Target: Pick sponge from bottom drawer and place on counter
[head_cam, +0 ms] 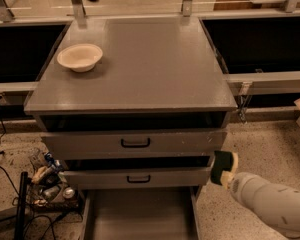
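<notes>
The dark green sponge [223, 167] with a pale edge is held in the air at the tip of my white arm, to the right of the middle drawer's right end. My gripper [226, 173] is shut on it, its fingers mostly hidden behind the sponge. The bottom drawer [140, 215] is pulled open below, and its grey floor shows nothing on it. The counter [150, 69] is the flat grey top of the cabinet, above and to the left of the gripper.
A cream bowl [80, 57] stands on the counter's back left. Two grey drawers with black handles [135, 143] sit slightly open. Cables and clutter [45, 181] lie on the floor at the left. Dark recessed bays flank the cabinet.
</notes>
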`<state>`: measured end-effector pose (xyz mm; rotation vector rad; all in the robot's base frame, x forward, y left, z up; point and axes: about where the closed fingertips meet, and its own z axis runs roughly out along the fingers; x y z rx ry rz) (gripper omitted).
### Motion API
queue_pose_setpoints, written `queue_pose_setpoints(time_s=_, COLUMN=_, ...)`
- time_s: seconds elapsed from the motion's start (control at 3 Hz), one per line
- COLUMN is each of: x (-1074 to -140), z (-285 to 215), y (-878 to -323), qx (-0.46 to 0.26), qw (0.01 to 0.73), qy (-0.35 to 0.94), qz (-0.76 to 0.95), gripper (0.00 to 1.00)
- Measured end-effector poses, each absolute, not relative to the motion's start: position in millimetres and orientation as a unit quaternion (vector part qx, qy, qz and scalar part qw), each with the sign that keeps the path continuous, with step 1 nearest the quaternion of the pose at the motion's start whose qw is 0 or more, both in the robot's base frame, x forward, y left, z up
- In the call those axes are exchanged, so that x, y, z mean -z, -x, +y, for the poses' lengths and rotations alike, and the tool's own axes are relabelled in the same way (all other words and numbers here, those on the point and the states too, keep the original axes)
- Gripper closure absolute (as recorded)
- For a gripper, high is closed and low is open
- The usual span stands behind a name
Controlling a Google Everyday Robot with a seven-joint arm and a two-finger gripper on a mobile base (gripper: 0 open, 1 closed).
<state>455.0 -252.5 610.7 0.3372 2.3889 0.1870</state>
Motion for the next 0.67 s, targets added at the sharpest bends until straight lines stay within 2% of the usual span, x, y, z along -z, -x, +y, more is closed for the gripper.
queue_pose_setpoints(time_s=0.33, x=-657, z=-281, y=-456, qx=-0.059, qw=0.413, qy=-0.136, qz=0.899, gripper=1.00)
queue_pose_setpoints(time_s=0.67, x=-713, z=-282, y=-446, qx=-0.054, qw=0.468, qy=-0.122, qz=0.874, gripper=1.00)
